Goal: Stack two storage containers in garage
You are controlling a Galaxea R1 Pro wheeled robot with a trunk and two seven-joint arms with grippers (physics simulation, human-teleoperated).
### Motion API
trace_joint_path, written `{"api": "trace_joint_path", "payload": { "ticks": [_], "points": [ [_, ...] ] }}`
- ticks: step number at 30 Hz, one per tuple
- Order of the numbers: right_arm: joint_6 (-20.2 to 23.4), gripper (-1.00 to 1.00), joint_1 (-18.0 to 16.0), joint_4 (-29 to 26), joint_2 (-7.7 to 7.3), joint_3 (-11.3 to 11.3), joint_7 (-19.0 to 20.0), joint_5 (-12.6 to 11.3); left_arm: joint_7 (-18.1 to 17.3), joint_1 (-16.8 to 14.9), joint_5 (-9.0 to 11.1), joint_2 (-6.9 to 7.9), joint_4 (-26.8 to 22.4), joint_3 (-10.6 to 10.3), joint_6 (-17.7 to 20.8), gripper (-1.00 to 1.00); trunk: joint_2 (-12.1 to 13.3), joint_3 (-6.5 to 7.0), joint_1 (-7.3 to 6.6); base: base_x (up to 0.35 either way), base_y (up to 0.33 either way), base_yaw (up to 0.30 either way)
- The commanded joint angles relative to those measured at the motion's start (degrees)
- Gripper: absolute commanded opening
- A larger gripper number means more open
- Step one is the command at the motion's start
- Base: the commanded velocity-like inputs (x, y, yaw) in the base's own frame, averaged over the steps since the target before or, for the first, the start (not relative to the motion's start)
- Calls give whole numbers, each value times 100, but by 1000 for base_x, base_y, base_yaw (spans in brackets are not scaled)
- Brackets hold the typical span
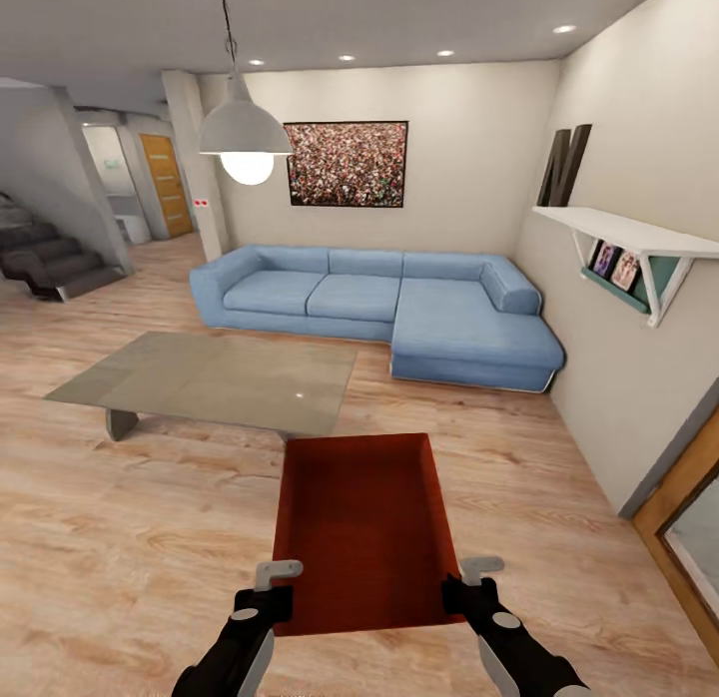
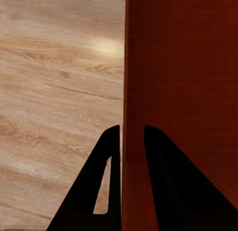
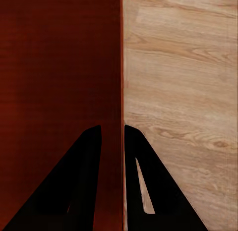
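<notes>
I am in the living room, over its light wood-plank flooring (image 1: 120, 517). One rust-red open-top storage container (image 1: 359, 522) hangs level in front of me, held between both arms. My left gripper (image 1: 272, 589) is shut on its left wall; in the left wrist view the two fingers of the gripper (image 2: 132, 142) straddle the wall of the container (image 2: 183, 82). My right gripper (image 1: 469, 582) is shut on the right wall, and in the right wrist view the gripper (image 3: 113, 137) pinches the thin edge of the container (image 3: 59, 67). The container is empty. The garage is out of view.
A low glass-top coffee table (image 1: 215, 377) stands just beyond the container, with a blue corner sofa (image 1: 399, 308) behind it. A pendant lamp (image 1: 245, 133) hangs at upper left. A wall shelf (image 1: 639, 243) and a wood-framed glass door (image 1: 689, 517) line the right. Stairs (image 1: 50, 258) and a doorway (image 1: 165, 183) lie far left.
</notes>
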Motion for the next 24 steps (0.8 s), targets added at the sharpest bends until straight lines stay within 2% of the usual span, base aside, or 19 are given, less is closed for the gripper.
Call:
{"api": "trace_joint_path", "payload": {
  "ticks": [1, 8, 13, 24],
  "points": [
    [-24, -100, -9, 25, -40, 25, -14, -82, 10, -4, -102, -6, -24, -18, 35, -100, -13, -12, 3, 15, 266, 293],
    [-24, -100, -9, 25, -40, 26, -14, -82, 10, -2, -102, -6, -24, -18, 35, -100, -13, -12, 3, 109, 263, 293],
    [-24, -100, -9, 25, -40, 25, -14, -82, 10, -2, -101, -6, -24, -17, 35, -100, -13, -12, 3, 50, 65, 293],
    [-24, -100, -9, 25, -40, 28, -14, -82, 10, -4, -102, -6, -29, -18, 42, -100, -13, -12, 3, 238, 191, 293]
  ]
}}
